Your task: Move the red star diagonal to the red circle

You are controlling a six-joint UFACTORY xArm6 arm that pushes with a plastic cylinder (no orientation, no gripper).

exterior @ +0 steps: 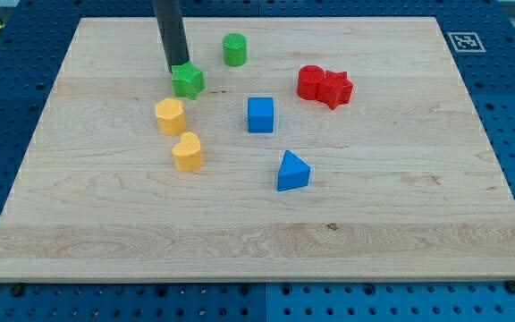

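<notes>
The red star (pixel 337 88) and the red circle (pixel 310 81) sit touching side by side at the view's upper right, the circle on the left. My tip (pixel 176 71) is far to their left, at the upper left edge of the green star (pixel 188 80), touching or nearly touching it.
A green cylinder (pixel 234 49) stands near the top. A yellow hexagon (pixel 170 116) and a yellow heart-like block (pixel 188 151) lie below the green star. A blue cube (pixel 260 114) sits mid-board and a blue triangle (pixel 292 171) below it. The wooden board (pixel 418 224) has blue pegboard around it.
</notes>
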